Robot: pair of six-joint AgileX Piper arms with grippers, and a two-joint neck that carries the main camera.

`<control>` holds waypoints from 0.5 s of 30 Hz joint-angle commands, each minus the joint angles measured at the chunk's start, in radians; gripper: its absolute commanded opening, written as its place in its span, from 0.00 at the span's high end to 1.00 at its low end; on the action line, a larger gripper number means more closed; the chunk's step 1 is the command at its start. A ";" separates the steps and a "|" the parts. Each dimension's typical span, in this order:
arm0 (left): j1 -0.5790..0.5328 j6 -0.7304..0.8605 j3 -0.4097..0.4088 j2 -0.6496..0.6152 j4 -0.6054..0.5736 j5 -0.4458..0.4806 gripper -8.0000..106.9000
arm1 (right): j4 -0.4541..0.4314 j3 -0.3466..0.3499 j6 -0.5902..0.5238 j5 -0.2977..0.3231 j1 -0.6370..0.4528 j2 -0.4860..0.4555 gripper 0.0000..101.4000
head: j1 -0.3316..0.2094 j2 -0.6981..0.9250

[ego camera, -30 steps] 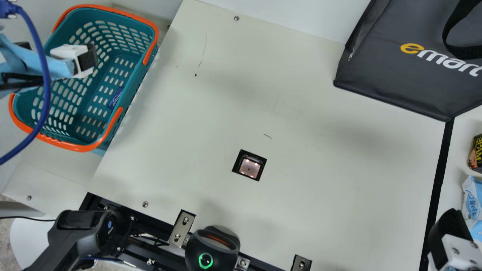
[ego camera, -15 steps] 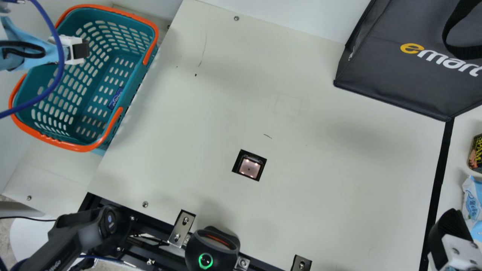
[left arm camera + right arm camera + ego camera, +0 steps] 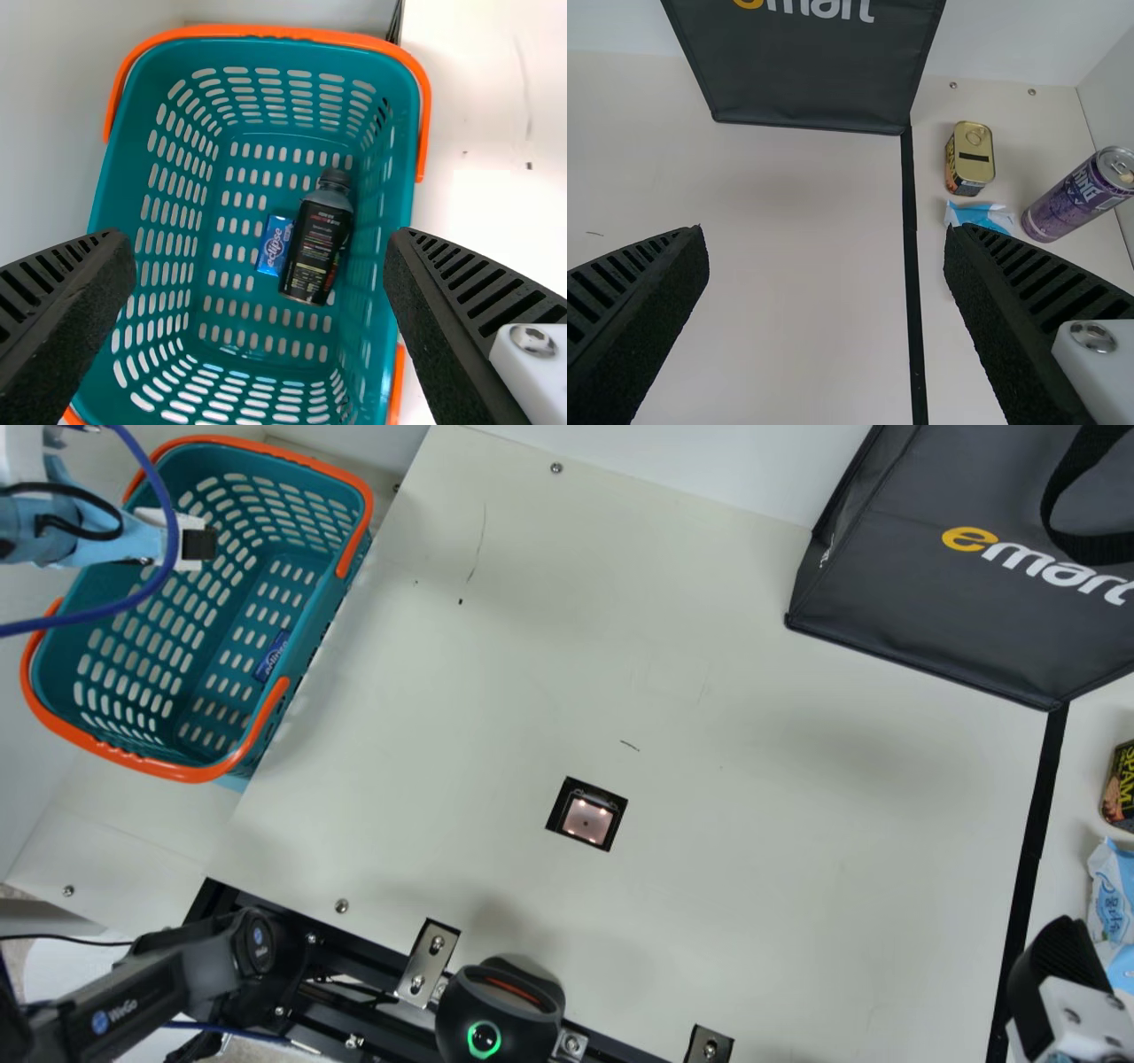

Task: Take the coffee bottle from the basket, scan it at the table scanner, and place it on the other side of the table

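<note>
Teal plastic walls surround the coffee bottle [image 3: 314,250], lying in the basket [image 3: 405,142] against or just beside a small blue packet [image 3: 274,243]; the left gripper [image 3: 259,243] – spread wide, grasping nothing – should descend squarely across the bottle's narrow width, clearing the packet before closing. Beyond, the lightly marked cream table [image 3: 753,850] offers an unobstructed scanner [image 3: 586,820], with a dark shopping bag [image 3: 921,576] near the pale wall [image 3: 709,460] and the right gripper [image 3: 826,246] parted and unladen.

A cream tabletop [image 3: 753,868], crossed by a black strip [image 3: 1036,833], meets a plain white wall [image 3: 673,469]. In the right wrist view, a pale side wall [image 3: 1109,106] forms a corner. Soft shadows lie across the tabletop; speckled floor [image 3: 16,950] shows below.
</note>
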 commanded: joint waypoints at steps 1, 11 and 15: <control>0.001 0.015 -0.016 0.051 0.000 -0.010 0.15 | 0.000 0.000 0.000 0.000 0.000 0.000 0.06 | -0.029 0.004; 0.004 0.094 -0.082 0.222 -0.016 -0.052 0.15 | 0.000 0.000 0.000 0.000 0.000 0.000 0.06 | -0.029 0.004; 0.002 0.122 -0.105 0.283 -0.026 -0.057 0.15 | 0.000 0.000 0.000 0.000 0.000 0.000 0.06 | -0.029 0.004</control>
